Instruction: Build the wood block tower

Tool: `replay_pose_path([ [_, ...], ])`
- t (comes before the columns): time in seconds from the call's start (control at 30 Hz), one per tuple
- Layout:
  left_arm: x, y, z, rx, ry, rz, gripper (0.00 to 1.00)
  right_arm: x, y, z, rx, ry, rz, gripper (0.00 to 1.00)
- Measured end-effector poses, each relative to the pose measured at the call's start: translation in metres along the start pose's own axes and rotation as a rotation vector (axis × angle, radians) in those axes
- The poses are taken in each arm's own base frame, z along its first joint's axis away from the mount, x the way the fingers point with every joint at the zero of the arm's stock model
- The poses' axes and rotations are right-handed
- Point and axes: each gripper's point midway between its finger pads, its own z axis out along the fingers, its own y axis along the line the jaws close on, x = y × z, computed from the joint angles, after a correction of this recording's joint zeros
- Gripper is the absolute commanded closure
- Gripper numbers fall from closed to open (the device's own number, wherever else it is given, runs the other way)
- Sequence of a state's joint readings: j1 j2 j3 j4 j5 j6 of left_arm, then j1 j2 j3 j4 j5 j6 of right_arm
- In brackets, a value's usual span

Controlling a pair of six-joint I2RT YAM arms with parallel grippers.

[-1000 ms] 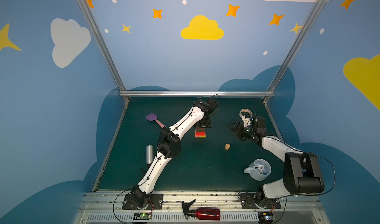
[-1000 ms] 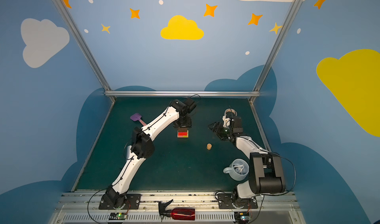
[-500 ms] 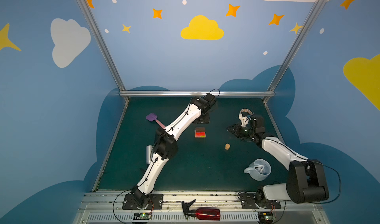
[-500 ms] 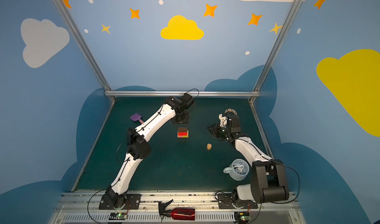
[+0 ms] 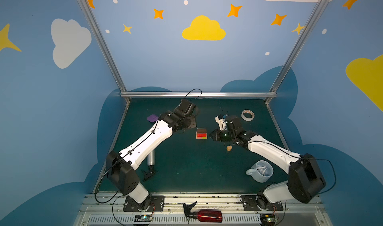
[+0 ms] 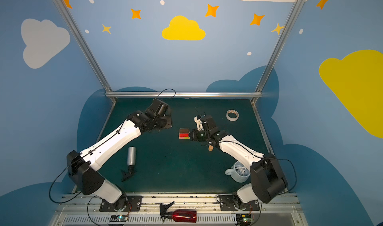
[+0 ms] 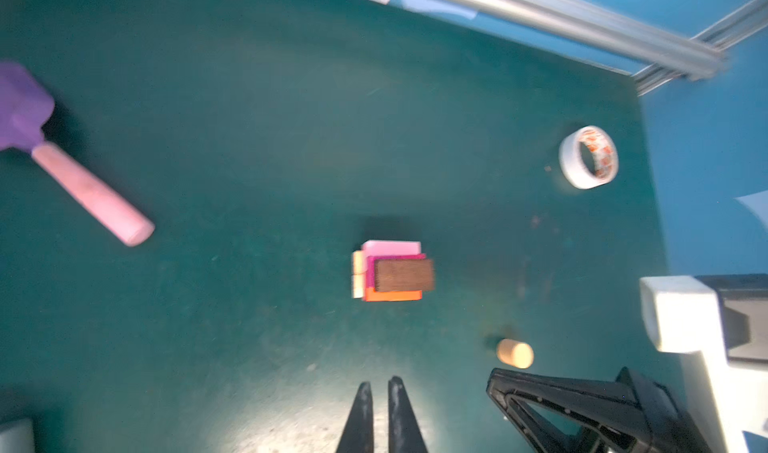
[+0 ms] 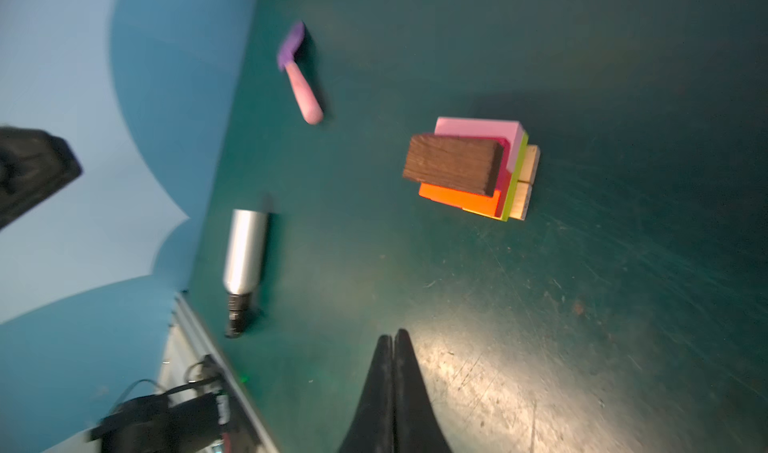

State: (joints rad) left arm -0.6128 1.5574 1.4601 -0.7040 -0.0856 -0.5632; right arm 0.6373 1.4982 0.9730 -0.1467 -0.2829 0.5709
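Note:
The tower (image 5: 201, 133) (image 6: 184, 133) stands mid-table: tan wood blocks at the base, lime-green, pink and red above, then magenta, with a dark brown bar (image 8: 453, 164) on top. In the left wrist view the tower (image 7: 392, 272) lies well clear of my left gripper (image 7: 380, 382), whose fingers are almost together with nothing between them. My right gripper (image 8: 392, 334) (image 5: 210, 134) is shut and empty, with its tip just right of the tower. A short tan cylinder (image 5: 228, 148) (image 7: 515, 353) lies on the mat near the right arm.
A white tape roll (image 5: 247, 115) sits at the back right and a purple spatula (image 7: 25, 106) at the back left. A silver bottle (image 6: 131, 155) lies at the front left, a mug (image 5: 262, 171) at the front right. A red spray bottle (image 5: 205, 215) lies on the front rail.
My left arm has drawn back and left from above the tower and its fingers have closed. My right gripper has shut and moved from near the tape roll up to the tower's right side.

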Motion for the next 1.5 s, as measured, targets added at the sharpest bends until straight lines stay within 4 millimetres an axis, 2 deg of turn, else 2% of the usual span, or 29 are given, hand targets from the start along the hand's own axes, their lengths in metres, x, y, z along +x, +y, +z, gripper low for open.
replay_pose_path([
  [0.1, 0.011, 0.015, 0.009, -0.007, 0.004, -0.024, 0.9, 0.018, -0.008, 0.022, 0.057, 0.044, -0.018, 1.0],
  [0.17, 0.011, 0.018, 0.011, -0.001, -0.006, -0.036, 0.9, 0.024, -0.014, 0.033, 0.084, 0.057, -0.023, 1.0],
  [0.37, 0.001, 0.016, 0.003, 0.038, -0.056, -0.055, 0.9, 0.02, -0.025, 0.049, 0.132, 0.03, -0.03, 1.0],
  [0.73, 0.002, 0.028, 0.008, 0.04, -0.06, -0.082, 0.88, -0.008, -0.02, 0.063, 0.147, -0.037, -0.042, 1.0],
  [1.5, 0.002, 0.026, 0.008, 0.067, -0.047, -0.099, 0.87, -0.006, -0.027, 0.076, 0.16, -0.024, -0.034, 1.0],
])
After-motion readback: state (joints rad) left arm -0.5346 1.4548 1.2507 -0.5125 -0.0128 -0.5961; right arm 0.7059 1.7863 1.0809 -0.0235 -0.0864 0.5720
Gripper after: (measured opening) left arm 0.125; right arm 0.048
